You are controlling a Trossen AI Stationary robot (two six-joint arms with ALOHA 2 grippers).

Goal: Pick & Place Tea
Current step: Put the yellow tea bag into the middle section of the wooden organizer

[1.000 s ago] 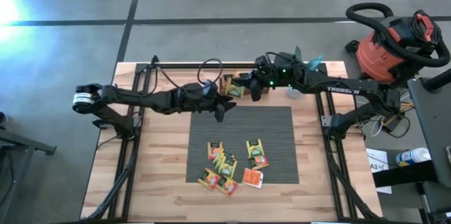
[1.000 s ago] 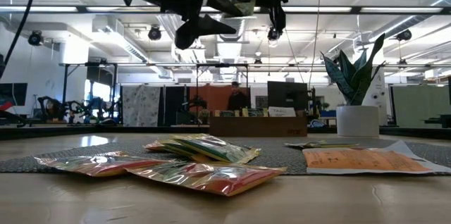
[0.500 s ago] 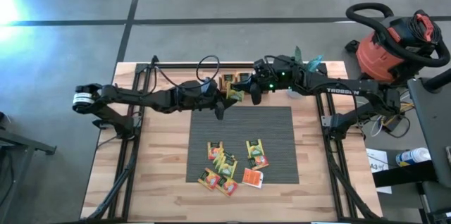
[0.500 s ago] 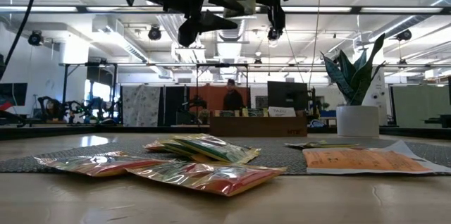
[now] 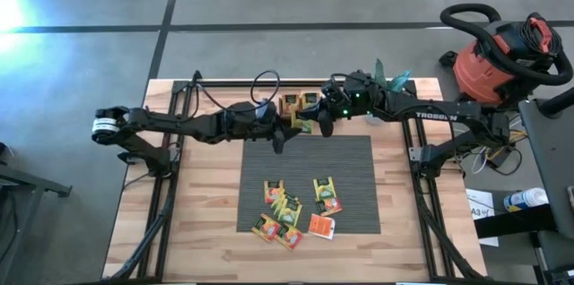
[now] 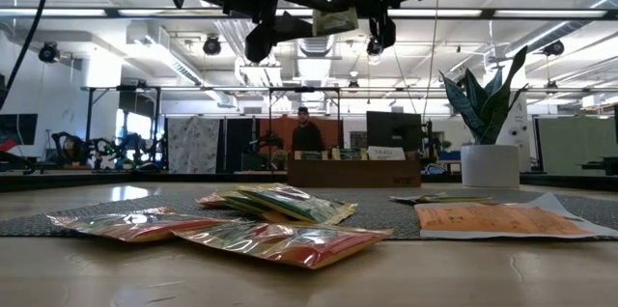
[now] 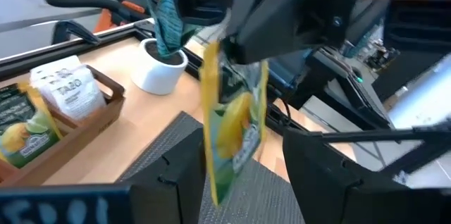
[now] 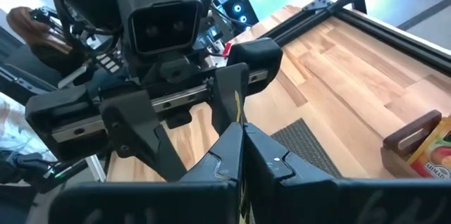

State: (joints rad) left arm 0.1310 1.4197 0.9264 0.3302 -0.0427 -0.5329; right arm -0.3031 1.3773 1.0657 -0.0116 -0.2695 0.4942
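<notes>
Tea sachet (image 7: pixel 231 122), light, floppy and slick, hangs pinched by its top edge in the right gripper (image 5: pixel 316 124), between the left gripper's (image 5: pixel 280 133) part-open fingers; take its lower body.

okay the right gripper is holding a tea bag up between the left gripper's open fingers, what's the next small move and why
Probably close the left gripper on the sachet. The right gripper is shut on it and holds it hanging between the left's open fingers, above the mat's far edge near the tray. It looks like a handover, so the left should grip before the right lets go.
</notes>
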